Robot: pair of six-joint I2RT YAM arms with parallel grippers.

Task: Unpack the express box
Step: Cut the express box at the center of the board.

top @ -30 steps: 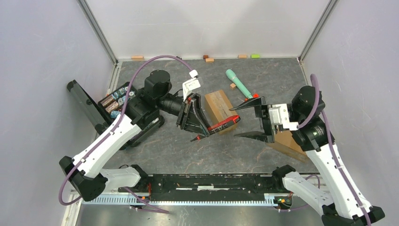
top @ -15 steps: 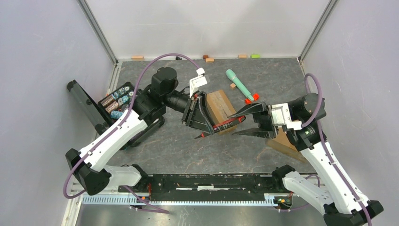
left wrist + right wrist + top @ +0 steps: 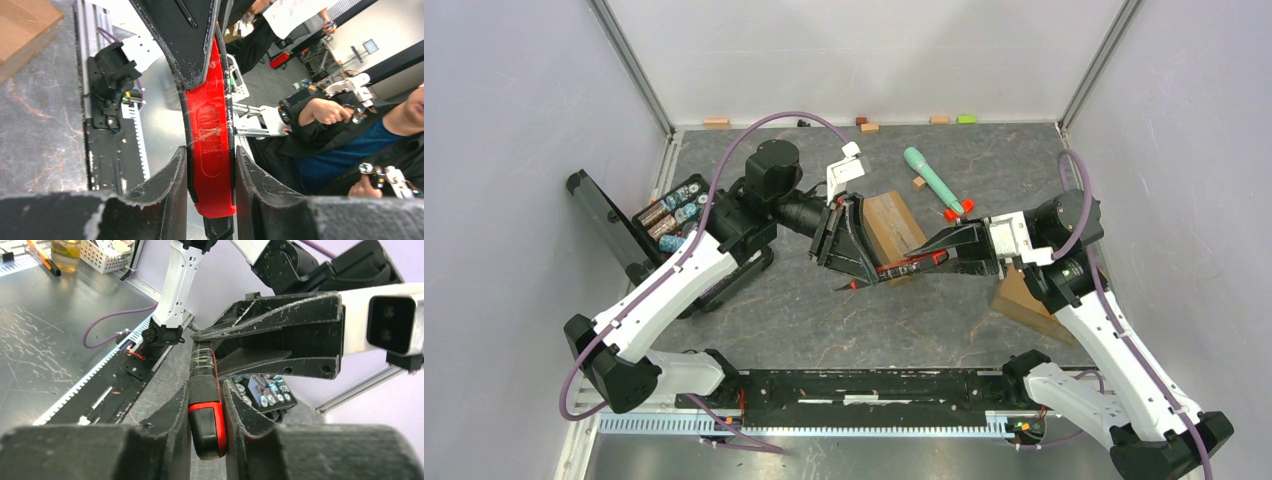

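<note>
The express box (image 3: 892, 220) is a brown cardboard box lying mid-table, just behind both grippers. A red and black utility knife (image 3: 894, 268) hangs above the table in front of it. My left gripper (image 3: 862, 268) is shut on the knife's left end, and its pads press the red handle (image 3: 210, 130) from both sides. My right gripper (image 3: 916, 262) reaches in from the right, and its fingers are closed on the knife's black and red end (image 3: 205, 410). In the right wrist view the left gripper (image 3: 280, 335) shows just beyond the knife.
An open black case (image 3: 669, 215) of small cylinders stands at the left. A teal tool with a red tip (image 3: 932, 178) lies behind the box. A cardboard box (image 3: 1024, 300) lies under the right arm. Small blocks line the back wall.
The right gripper's wide-open jaws have closed on the knife's free end. The left gripper has shifted slightly right while still holding the knife.
</note>
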